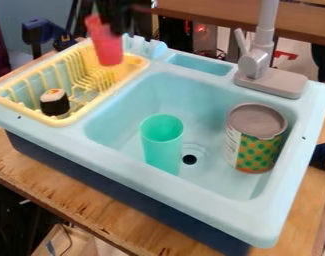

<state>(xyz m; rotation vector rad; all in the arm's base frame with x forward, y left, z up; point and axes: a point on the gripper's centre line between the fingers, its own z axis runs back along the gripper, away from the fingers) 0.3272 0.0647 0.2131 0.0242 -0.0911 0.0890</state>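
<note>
At the upper left, the black gripper (111, 19) is shut on a red cup (106, 44) near the cup's upper end. The cup hangs slightly tilted over the back part of the yellow dish rack (84, 118). In the rack's front left corner sits a sushi-like toy (55, 102), black around the side with a white top. A green cup (163, 145) stands upright in the basin of the light blue sink (191, 197). To its right is a can (256, 137) with a grey lid and a green and orange patterned side.
A grey faucet (258, 62) rises from the sink's back right edge, beside a small shallow compartment (199, 65). The sink rests on a wooden table (41, 187). A blue clamp (44, 32) is behind the rack at the left.
</note>
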